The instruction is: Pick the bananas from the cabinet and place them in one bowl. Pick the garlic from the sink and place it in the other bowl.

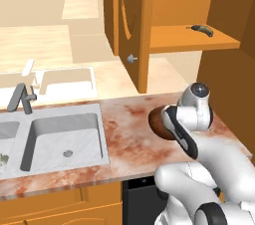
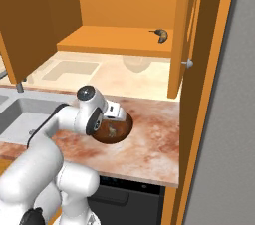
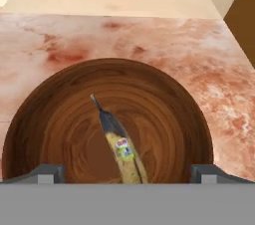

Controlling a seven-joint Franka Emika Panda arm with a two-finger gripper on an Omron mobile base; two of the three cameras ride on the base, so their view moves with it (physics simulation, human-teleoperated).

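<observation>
Rising from the lower right of the left base view, the white arm (image 1: 199, 134) bends over the mottled red-brown bench (image 1: 134, 134) and covers most of a dark wooden bowl (image 1: 158, 122). Steel sink (image 1: 60, 142) set in the bench at left, angular faucet (image 1: 21, 97) behind it. A small mottled lump lies at the far left edge in the other basin; cannot tell what it is. Cabinet (image 1: 144, 25) door open, round knob (image 1: 131, 58) on it; one dark banana on the shelf.

Right base view: arm's wrist sits right over the bowl (image 2: 113, 130), which stands on the bench about midway between the front and back edges. The banana on the shelf (image 2: 161, 35) lies well back, right of centre, beside the open door.

Hand view: looking straight down into the bowl (image 3: 64, 114). A banana (image 3: 119, 147), dark at the stem and dull yellow lower down with a small sticker, lies across the bowl's floor. Fingers (image 3: 47, 174) spread wide apart, one tip at each side of the bowl, nothing between them but the banana below, untouched.
</observation>
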